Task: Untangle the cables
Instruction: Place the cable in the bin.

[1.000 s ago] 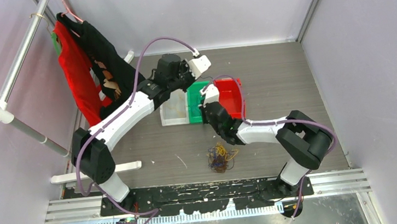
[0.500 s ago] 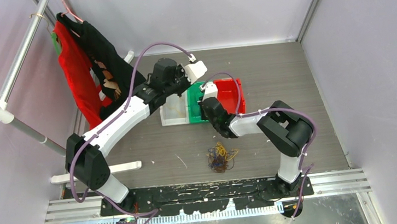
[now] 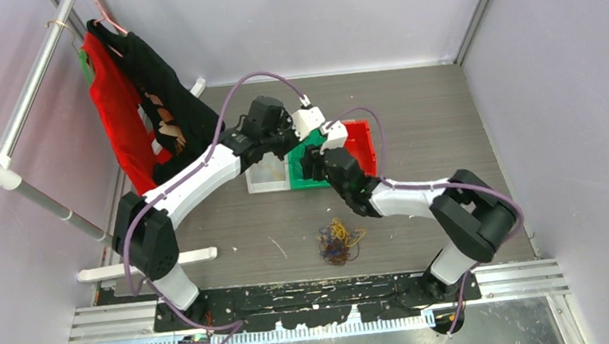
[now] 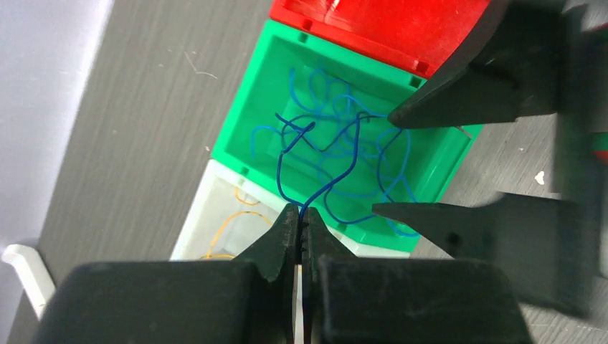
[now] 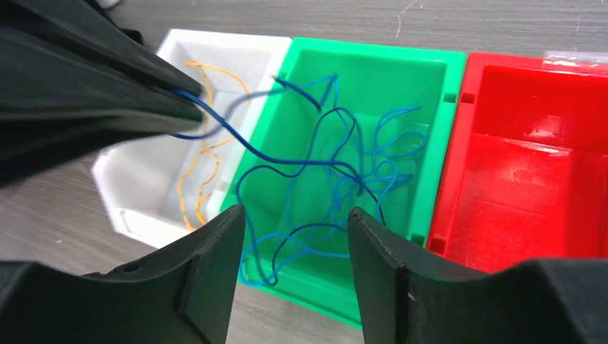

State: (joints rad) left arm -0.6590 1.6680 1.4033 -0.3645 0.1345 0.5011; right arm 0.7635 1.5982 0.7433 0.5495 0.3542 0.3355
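Cables (image 3: pixel 337 242) lie tangled at lower centre of the top view, while the left gripper (image 4: pixel 300 211), clamped on one blue strand (image 4: pixel 279 168), hangs it over the green bin (image 4: pixel 244 122) beside the half-open, empty right gripper (image 5: pixel 295 213); sorting is under way, and release into the bin probably comes next.

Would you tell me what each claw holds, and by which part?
The left claw pinches a dark blue cable at its tips, two strands trailing into the green bin; the right claw is open, holding nothing.
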